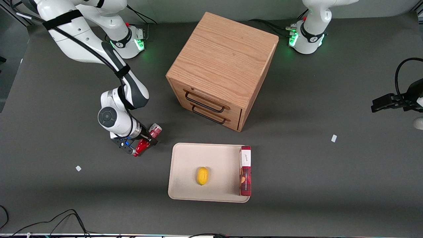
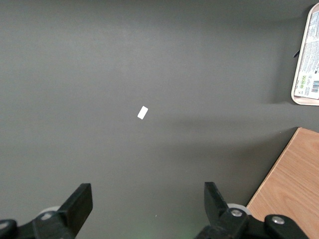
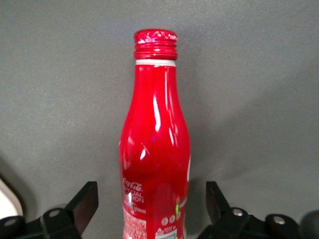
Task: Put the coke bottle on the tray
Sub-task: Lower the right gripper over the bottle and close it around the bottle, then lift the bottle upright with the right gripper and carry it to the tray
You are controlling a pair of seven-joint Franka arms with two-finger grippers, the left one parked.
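- Cables [image 1: 66, 218] trail along the table edge nearest the front camera, nearer to it than the tray [image 1: 185, 158]
- On the tray lie a lemon [image 1: 202, 176], near its middle, and a long red box [image 1: 245, 170] along the short rim toward the parked arm's end
- Farther from the camera than the tray stands a wooden cabinet [image 1: 221, 66], its two drawers facing the tray
- Off the tray, just beside its corner toward the working arm's end, the coke bottle [image 1: 147, 140] lies on the dark table, apart from the rim
- Over the bottle sits the gripper [image 1: 142, 142], also clear of the tray
- Two white paper scraps [image 1: 334, 138] [image 1: 78, 168] lie on the table, well apart from the tray, one toward each end
- From the left wrist, one tray rim [image 2: 294, 97] shows with the box on it, a cabinet corner [image 2: 291, 184] near it, and a scrap [image 2: 143, 112] on the bare table
- From the right wrist, the coke bottle [image 3: 154, 139] fills the middle, red cap [image 3: 155, 42] pointing away from the gripper [image 3: 149, 199]
- Its fingers [image 3: 85, 199] stand spread wide, one on each side of the bottle's lower body, with table showing between each finger and the bottle
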